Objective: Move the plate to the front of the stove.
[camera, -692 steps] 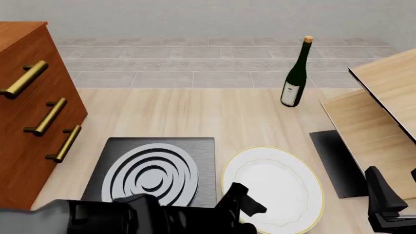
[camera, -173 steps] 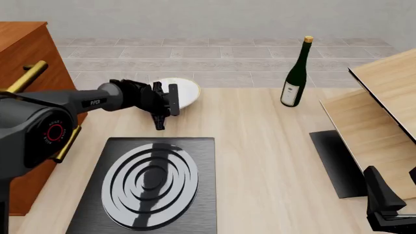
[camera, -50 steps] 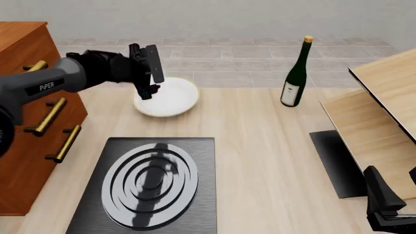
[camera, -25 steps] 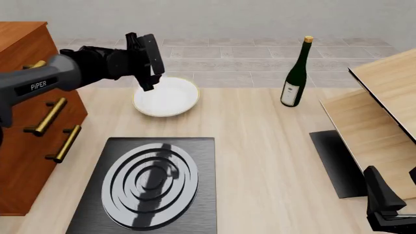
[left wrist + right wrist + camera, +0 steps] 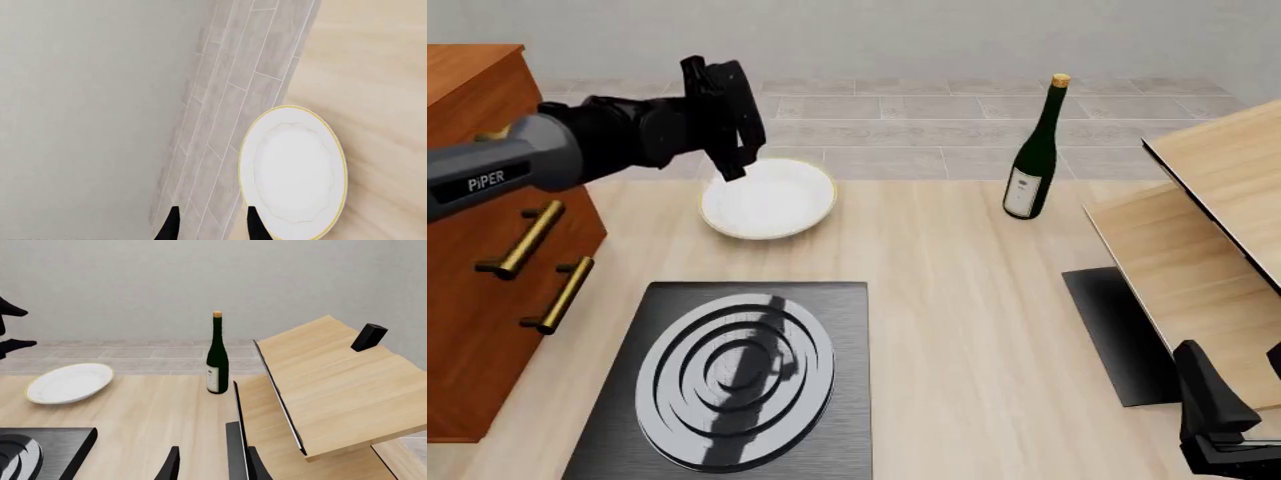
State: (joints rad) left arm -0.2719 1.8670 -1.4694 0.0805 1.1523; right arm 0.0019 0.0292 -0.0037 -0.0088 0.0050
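Starting nearest the camera, one stove [image 5: 737,380] lies flat on the bench [image 5: 961,300], its silver rings facing up. At the bench's near right corner the right gripper [image 5: 1214,420] sits low, jaws spread with nothing between them. A plain black mat [image 5: 1114,335] lies just ahead of it, beside a pale wooden rack [image 5: 1214,230]. One brown drawer unit [image 5: 487,230] with three brass handles stands at the left. Farther on, the single plate [image 5: 769,198] rests flat on the bench beyond the stove, apart from it. The left gripper [image 5: 729,118] hovers above the plate's far left edge, jaws apart and empty. One wine bottle [image 5: 1034,155] stands upright at the far right.
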